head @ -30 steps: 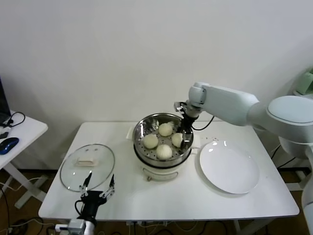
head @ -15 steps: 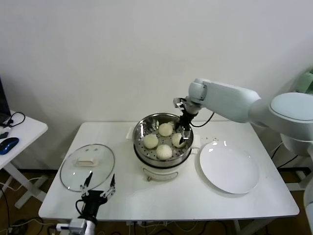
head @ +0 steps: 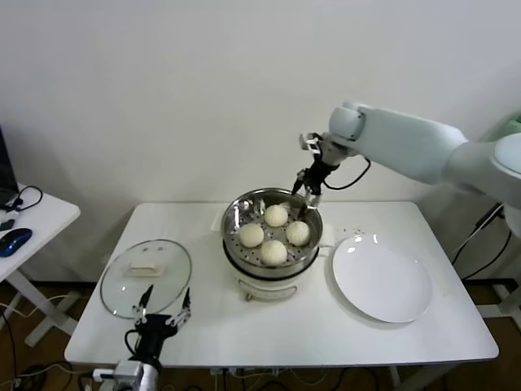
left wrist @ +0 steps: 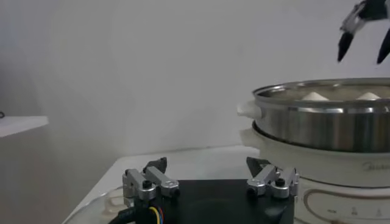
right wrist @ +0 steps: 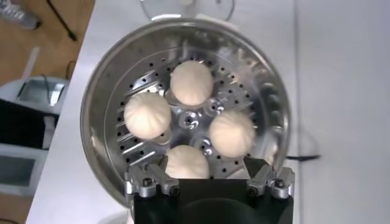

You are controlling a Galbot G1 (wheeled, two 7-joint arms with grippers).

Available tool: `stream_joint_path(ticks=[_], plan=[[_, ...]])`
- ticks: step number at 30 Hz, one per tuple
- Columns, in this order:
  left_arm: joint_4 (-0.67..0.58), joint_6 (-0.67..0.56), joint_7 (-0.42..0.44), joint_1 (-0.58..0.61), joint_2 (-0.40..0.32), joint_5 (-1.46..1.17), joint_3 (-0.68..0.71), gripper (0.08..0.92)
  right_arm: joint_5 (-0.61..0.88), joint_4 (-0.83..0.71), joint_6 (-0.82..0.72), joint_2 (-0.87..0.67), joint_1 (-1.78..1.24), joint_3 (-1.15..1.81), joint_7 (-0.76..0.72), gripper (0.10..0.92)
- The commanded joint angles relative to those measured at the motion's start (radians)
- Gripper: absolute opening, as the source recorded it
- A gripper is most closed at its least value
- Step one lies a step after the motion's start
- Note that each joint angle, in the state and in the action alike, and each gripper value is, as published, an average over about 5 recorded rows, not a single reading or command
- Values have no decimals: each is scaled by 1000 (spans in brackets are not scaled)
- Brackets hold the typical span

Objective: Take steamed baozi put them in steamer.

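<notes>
Soft, even room light fills the head view, with only faint shadows on the white table [head: 407, 342]. Bright glare streaks the steel rim of the steamer [head: 273, 236]. In the left wrist view the background is hazy and slightly dim. The right wrist view is sharper, with the perforated tray reflecting light.

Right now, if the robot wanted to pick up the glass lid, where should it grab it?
Probably by the pale block-shaped knob in the middle of the glass lid, coming straight down from above. The lid lies flat on the table, so its thin rim gives little to pinch; the knob sticks up. The left tool is nearest.
</notes>
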Motion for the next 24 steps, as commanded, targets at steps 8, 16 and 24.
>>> stream_joint_path(ticks=[8,16,24], plan=[[3,-43,12,-39,17,4,-23,823,-63,397,-25,-526,-213,460,386,823],[-7,-89,19,-40,15,17,-22,823,-194,543,25,-667,-768,1079,643,823],[-10,-95,46,-30,3,22,-43,823,-281,655,115,-598,-1328,1647,763,823]])
